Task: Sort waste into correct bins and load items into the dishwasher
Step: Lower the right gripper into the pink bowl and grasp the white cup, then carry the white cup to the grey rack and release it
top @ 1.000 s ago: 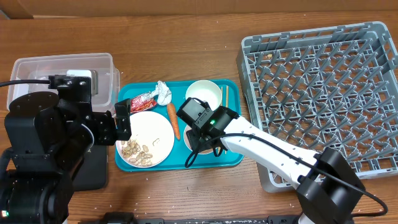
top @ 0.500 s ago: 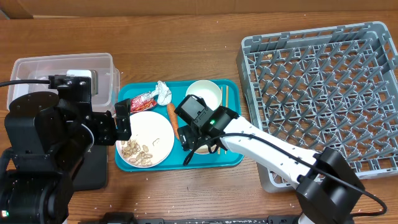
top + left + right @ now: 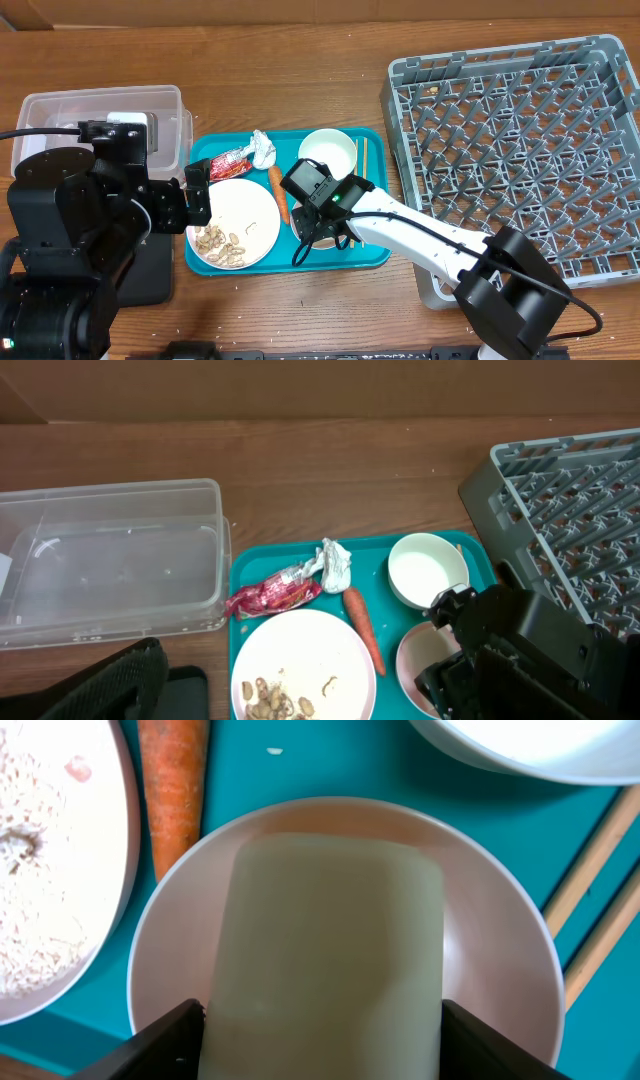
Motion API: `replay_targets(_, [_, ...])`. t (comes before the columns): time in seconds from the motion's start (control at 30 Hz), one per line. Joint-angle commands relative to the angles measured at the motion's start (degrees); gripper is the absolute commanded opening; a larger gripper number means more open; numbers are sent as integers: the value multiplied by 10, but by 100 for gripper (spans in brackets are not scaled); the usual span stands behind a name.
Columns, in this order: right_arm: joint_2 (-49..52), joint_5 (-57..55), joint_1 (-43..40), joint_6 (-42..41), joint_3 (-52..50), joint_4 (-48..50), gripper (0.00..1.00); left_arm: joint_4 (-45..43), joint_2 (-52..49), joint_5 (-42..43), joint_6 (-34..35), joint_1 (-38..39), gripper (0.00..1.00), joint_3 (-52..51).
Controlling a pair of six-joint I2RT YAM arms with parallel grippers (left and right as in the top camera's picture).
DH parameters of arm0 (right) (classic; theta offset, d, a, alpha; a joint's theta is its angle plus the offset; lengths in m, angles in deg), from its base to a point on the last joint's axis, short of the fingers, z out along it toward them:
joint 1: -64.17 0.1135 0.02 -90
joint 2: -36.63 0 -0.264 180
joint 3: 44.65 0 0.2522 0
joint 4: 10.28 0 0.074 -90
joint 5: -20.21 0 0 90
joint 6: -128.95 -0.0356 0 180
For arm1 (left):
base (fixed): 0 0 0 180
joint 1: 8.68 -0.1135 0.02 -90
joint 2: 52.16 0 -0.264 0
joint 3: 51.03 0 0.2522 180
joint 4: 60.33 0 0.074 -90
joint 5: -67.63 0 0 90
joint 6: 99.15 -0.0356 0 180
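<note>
My right gripper [image 3: 314, 214] is down over the pale-pink bowl [image 3: 500, 950] on the teal tray [image 3: 372, 256]. It is closing on the small cup [image 3: 330, 940], which sits inside that bowl. The carrot [image 3: 279, 193] lies just left of the bowl. The white plate [image 3: 242, 212] holds peanut shells [image 3: 218, 245]. The red wrapper [image 3: 228, 163] and white tissue [image 3: 263, 149] lie at the tray's back, next to a white bowl [image 3: 328, 152]. My left gripper [image 3: 197, 190] is open at the tray's left edge. The clear tub [image 3: 100, 100] and black tray [image 3: 150, 275] are on the left.
The grey dish rack [image 3: 520, 150] stands on the right, close to the tray. Wooden chopsticks [image 3: 364, 155] lie along the tray's right side beside the bowls. My left arm's body covers most of the black tray.
My right gripper has shifted slightly left over the pink bowl. The left arm has not moved.
</note>
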Motion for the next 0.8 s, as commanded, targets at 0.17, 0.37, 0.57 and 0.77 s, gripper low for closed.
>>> replay_targets(0.17, [0,-16,-2,-2,26,-26,62,0,2,-3,-13,-3,100,10])
replay_targets(0.37, [-28,-26,-2,-1,70,-54,61,0,2,-3,-13,-3,100,10])
replay_targets(0.57, [-77,-54,-5,0,100,-70,61,0,2,-3,-13,-3,100,10])
replay_targets(0.77, [-148,-91,-36,-3,104,-94,61,0,2,-3,-13,-3,100,10])
